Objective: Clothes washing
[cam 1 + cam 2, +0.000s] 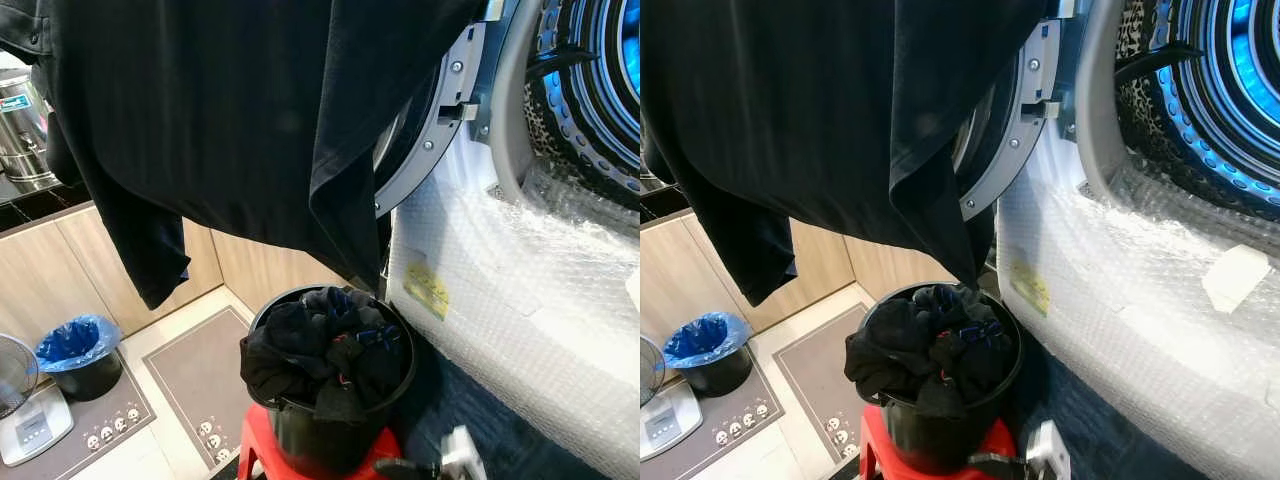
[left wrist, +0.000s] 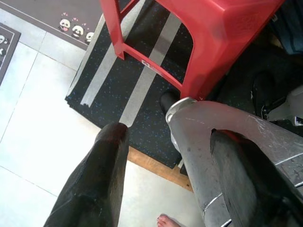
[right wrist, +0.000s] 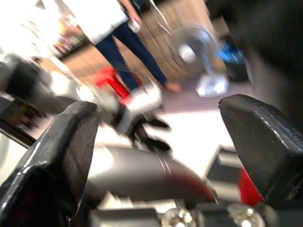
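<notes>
While black garment point(image 1: 230, 120) blocks view, bin point(image 1: 85, 355) beside mat point(image 1: 205, 375).

Background: blue-lined bin point(image 1: 78, 352) beside panda-print mat point(image 1: 205, 378), scale point(image 1: 32, 425), steel urn point(image 1: 22, 128), standing fan point(image 3: 191, 52).

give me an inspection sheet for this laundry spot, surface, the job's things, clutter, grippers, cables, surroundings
Surface: tiled floor with a dark speckled mat under a red stool.
Job's things: black garment hanging high across the head views; black bucket on the stool, heaped with dark clothes; washer door open, drum lit blue; washer front wrapped in bubble wrap.
Clutter: bin with blue liner, scale, panda mat.
Grippers: left gripper low beside the stool, open; right gripper open, empty.
Cables: cords near the fan.
Surroundings: wooden cabinets, steel urn, fan, a person's legs.
</notes>
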You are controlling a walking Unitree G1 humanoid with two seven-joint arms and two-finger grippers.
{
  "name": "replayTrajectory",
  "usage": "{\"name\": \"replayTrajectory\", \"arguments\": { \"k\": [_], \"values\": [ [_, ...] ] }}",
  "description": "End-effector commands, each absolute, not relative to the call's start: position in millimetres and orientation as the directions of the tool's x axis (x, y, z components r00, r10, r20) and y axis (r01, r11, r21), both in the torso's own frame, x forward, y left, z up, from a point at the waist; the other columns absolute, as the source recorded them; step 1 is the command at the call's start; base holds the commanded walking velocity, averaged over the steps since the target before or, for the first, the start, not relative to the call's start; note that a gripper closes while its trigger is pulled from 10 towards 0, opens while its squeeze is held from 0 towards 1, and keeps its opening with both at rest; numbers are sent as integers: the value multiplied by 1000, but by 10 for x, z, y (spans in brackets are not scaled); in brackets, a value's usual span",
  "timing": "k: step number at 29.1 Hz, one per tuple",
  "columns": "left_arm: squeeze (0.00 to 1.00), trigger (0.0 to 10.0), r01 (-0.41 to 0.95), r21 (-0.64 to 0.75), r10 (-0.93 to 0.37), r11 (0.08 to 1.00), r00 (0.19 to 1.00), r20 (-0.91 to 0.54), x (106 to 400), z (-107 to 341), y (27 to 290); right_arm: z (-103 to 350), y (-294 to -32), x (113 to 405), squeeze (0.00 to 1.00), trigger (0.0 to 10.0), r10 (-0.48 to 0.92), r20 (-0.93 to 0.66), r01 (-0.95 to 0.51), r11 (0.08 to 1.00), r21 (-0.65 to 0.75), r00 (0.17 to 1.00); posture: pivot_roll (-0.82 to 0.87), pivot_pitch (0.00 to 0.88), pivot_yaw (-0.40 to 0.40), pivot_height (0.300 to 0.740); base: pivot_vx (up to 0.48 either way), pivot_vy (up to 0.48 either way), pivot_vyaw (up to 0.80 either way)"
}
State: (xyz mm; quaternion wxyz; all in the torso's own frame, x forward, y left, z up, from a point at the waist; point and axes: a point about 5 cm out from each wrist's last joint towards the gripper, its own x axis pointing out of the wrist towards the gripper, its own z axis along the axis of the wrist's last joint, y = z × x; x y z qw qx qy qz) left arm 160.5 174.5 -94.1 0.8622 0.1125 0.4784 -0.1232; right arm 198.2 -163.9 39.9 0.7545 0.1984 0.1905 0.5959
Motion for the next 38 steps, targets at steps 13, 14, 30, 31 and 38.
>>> {"name": "replayTrajectory", "arguments": {
  "k": [13, 14, 30, 31, 38],
  "values": [
    [0, 10000, 333, 55, -126, 941, 497, -859, 1537, -975, 1650, 977, -1531, 2508, 0, 10000, 800, 156, -755, 456, 472, 580, -80, 0, 36, 740, 0, 0, 0],
    [0, 10000, 334, 53, -128, 941, 496, -859, 1533, -977, 1641, 991, -1514, 2520, 0, 10000, 790, 153, -747, 471, 469, 594, -78, 0, 34, 740, 0, 0, 0],
    [0, 10000, 321, 44, -131, 946, 502, -855, 1524, -978, 1634, 789, -1467, 2740, 0, 10000, 454, -68, -418, 862, 287, 889, -68, 0, 25, 740, 0, 0, 0],
    [0, 10000, 319, 43, -131, 947, 504, -854, 1528, -976, 1636, 773, -1482, 2749, 0, 10000, 426, -77, -392, 879, 272, 901, -68, 0, 25, 740, 0, 0, 0],
    [0, 10000, 314, 33, -140, 949, 511, -848, 1552, -967, 1614, 663, -1542, 2770, 0, 10000, 303, -156, -269, 941, 207, 940, -69, 0, 22, 740, 0, 0, 0]
  ]
}}
